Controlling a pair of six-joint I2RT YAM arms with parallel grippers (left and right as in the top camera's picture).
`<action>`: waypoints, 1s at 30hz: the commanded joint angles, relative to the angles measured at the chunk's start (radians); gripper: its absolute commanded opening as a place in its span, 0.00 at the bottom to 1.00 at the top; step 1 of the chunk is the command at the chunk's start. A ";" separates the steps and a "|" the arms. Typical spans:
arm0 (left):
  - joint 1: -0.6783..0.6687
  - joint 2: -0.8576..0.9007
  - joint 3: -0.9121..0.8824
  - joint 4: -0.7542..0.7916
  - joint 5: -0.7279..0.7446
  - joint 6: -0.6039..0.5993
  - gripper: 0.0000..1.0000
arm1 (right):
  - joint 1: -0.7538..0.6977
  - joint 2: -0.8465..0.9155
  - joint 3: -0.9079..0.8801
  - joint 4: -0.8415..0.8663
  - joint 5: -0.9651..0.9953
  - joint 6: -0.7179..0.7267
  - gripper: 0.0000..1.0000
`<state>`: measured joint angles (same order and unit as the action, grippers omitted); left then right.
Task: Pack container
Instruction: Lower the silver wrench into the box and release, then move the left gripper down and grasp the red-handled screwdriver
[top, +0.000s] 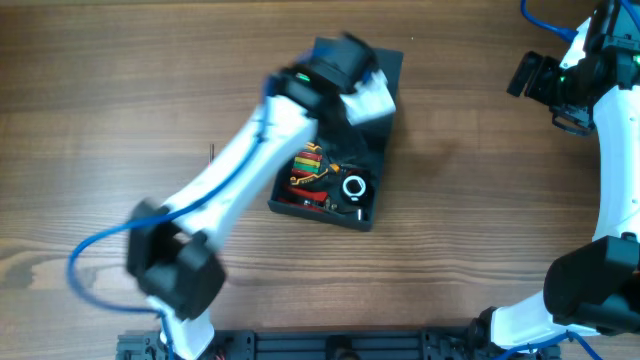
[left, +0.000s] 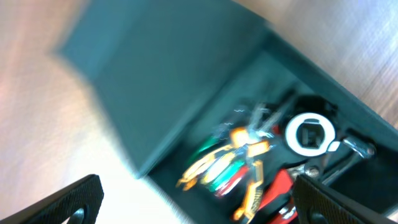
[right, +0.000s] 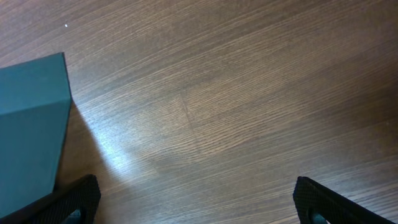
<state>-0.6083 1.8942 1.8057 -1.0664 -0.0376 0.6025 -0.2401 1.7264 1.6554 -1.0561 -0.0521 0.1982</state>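
Note:
The dark teal-grey container (top: 382, 150) lies in the middle of the table with its lid (top: 388, 66) hinged back. Inside are red, yellow and green-handled hand tools (top: 312, 168) and a white ring (top: 354, 187). My left gripper (top: 360, 108) hovers over the container, blurred, its fingers hard to make out from above. In the left wrist view it (left: 199, 208) is open and empty above the lid (left: 149, 74), the tools (left: 239, 155) and the ring (left: 308, 134). My right gripper (top: 530, 75) is at the far right, open and empty (right: 199, 208), with a corner of the container (right: 31, 124) at its left.
The wooden table (top: 480, 200) surrounds the container. The left arm (top: 230, 170) crosses from the front left base to the container. The right arm (top: 610, 150) runs along the right edge.

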 joint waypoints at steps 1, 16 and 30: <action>0.076 -0.156 0.034 -0.029 -0.092 -0.123 1.00 | 0.001 -0.007 -0.013 -0.003 -0.016 0.014 1.00; 0.586 -0.032 -0.209 -0.226 0.045 -0.825 0.82 | 0.001 -0.007 -0.013 0.050 -0.016 0.068 1.00; 0.587 0.072 -0.557 0.114 0.047 -0.691 0.60 | 0.001 -0.007 -0.013 0.050 -0.016 0.066 1.00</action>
<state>-0.0242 1.9564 1.2881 -0.9955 -0.0048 -0.1848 -0.2401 1.7264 1.6554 -1.0088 -0.0521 0.2466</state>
